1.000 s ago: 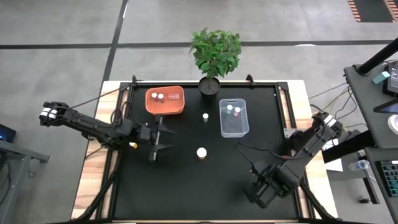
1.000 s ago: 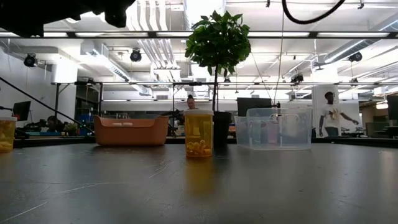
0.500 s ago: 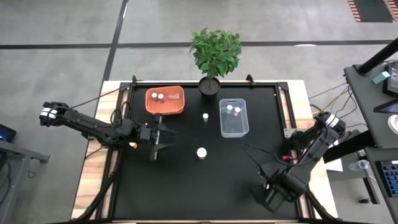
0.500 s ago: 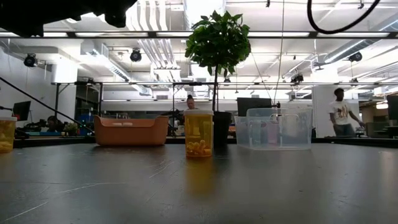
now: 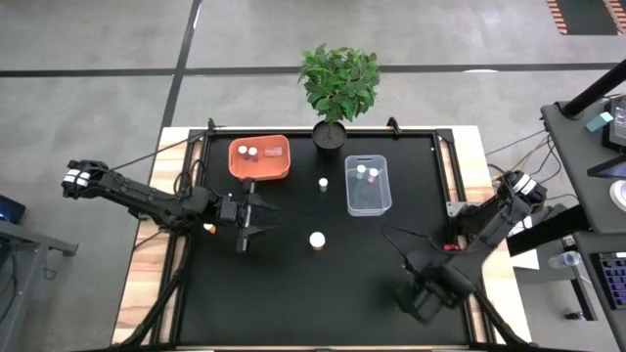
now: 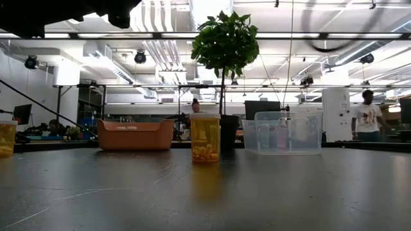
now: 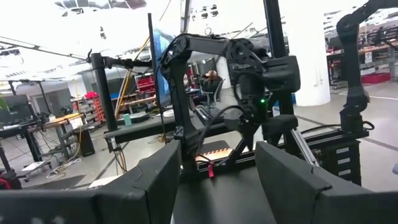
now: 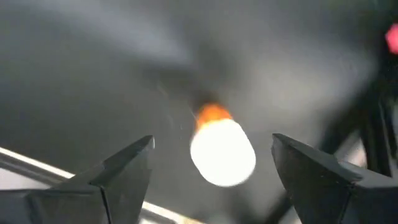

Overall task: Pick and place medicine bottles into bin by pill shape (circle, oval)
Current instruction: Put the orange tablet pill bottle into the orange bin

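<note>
A white-capped bottle (image 5: 317,240) stands mid-table; in the low view (image 6: 205,136) its body is amber, with yellow pills inside. A smaller one (image 5: 323,183) stands between the orange bin (image 5: 235,166) and the clear bin (image 5: 367,203), which both hold bottles. My left gripper (image 5: 256,217) is open and empty, left of the middle bottle. My right gripper (image 5: 423,301) hovers open near the front right. Its wrist view shows a white-capped amber bottle (image 8: 222,152) below it, between the spread fingers and apart from them. In the high view that bottle is hidden under the arm.
A potted plant (image 5: 337,88) stands at the table's far edge, between the bins. Another amber bottle (image 6: 6,138) shows at the low view's left edge. A person walks in the room behind the table.
My right arm has shifted near the table's front right corner. Its gripper went a little toward the right edge, then back. The left arm and the bottles have stayed where they were.
</note>
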You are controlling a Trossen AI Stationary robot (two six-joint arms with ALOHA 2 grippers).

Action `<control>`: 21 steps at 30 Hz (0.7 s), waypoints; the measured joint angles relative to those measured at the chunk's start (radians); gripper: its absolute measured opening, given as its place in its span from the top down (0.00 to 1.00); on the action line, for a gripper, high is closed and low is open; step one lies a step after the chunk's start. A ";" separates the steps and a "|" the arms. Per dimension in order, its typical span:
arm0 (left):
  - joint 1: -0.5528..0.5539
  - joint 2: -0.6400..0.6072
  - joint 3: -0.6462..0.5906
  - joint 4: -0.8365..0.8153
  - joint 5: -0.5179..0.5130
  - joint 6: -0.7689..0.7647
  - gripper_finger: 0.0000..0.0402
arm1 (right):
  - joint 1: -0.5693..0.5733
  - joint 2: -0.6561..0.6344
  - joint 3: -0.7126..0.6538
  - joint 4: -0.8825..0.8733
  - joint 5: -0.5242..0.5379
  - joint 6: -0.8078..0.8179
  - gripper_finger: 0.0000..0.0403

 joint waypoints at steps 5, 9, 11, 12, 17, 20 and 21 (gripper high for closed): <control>0.000 0.000 0.000 0.000 -0.005 0.000 0.52 | -0.114 -0.002 0.023 0.057 0.171 -0.338 0.26; 0.000 0.000 0.000 0.000 -0.005 -0.001 0.52 | -0.188 -0.001 0.021 0.212 0.315 -0.669 0.26; 0.000 0.000 0.000 -0.001 -0.005 -0.007 0.52 | -0.218 0.002 0.020 0.281 0.348 -0.799 0.26; 0.000 0.000 0.000 -0.002 -0.005 -0.029 0.52 | -0.232 0.004 0.020 0.310 0.348 -0.857 0.26; 0.000 0.000 -0.001 -0.009 -0.004 -0.154 0.52 | -0.270 0.011 0.013 0.423 0.370 -1.105 0.26; 0.000 0.007 0.003 -0.030 -0.004 -0.185 0.52 | -0.276 0.004 -0.002 0.424 0.388 -1.204 0.26; 0.000 0.014 0.013 -0.046 -0.004 -0.193 0.52 | -0.277 -0.003 -0.013 0.423 0.393 -1.226 0.26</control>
